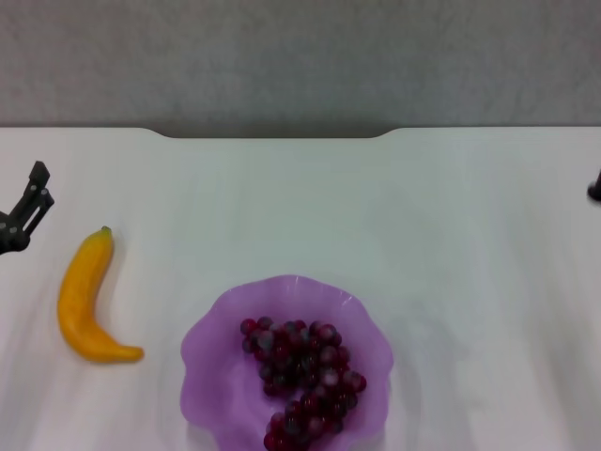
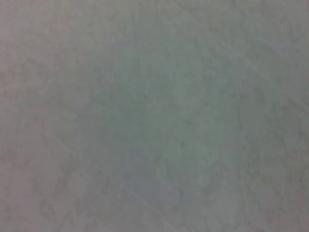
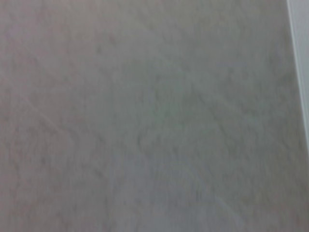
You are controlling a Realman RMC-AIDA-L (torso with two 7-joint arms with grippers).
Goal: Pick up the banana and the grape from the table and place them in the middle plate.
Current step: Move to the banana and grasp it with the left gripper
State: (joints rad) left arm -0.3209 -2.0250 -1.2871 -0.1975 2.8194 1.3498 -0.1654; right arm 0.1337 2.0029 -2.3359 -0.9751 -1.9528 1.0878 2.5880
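We are recording one container in the head view: the middle plate (image 1: 211, 362), a translucent purple dish with a wavy scalloped rim, sitting on the white tabletop (image 1: 451, 244) at the near edge of the view, its nearest part cut off by the frame. Inside it the grape (image 1: 302, 381), a long bunch of dark red-purple berries, is lying across the right-of-centre part of the dish, running from the middle toward the near rim. The left edge of the dish is showing only bare purple plastic.

The banana (image 1: 83, 301) is lying on the tabletop to the left of the plate, apart from its rim, with its green stem tip pointing away from the robot and its curved lower end turning toward the plate. It is not in the dish.

The left gripper (image 1: 26, 218) is showing at the left edge of the view, beyond the banana's stem end and apart from it, gripping nothing; we cannot tell whether its fingers are open or closed. The right gripper (image 1: 594, 186) is only just entering at the right edge, well apart from the plate, and we cannot tell how its fingers are standing.

Both wrist views are showing only a plain grey-white surface.
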